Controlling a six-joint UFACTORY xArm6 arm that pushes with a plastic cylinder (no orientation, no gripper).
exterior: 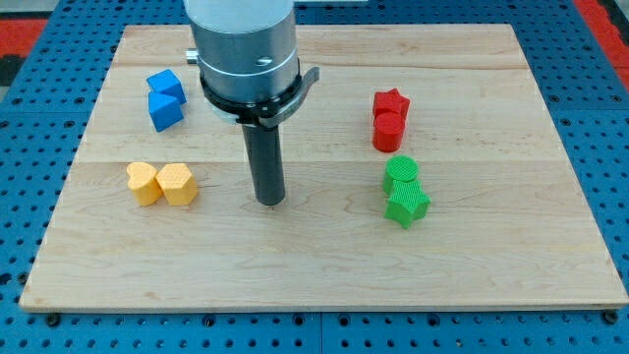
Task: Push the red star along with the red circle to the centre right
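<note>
The red star (391, 102) sits right of centre in the upper half of the wooden board, with the red circle (387, 131) touching it just below. My tip (269, 202) rests on the board near the middle, well to the left of and below both red blocks, touching no block.
A green circle (401, 172) and a green star (407, 206) sit together below the red pair. Two blue blocks (165, 98) lie at the upper left. A yellow heart (143, 183) and a yellow hexagon (178, 184) lie at the left. The board's right edge (575, 167) borders blue pegboard.
</note>
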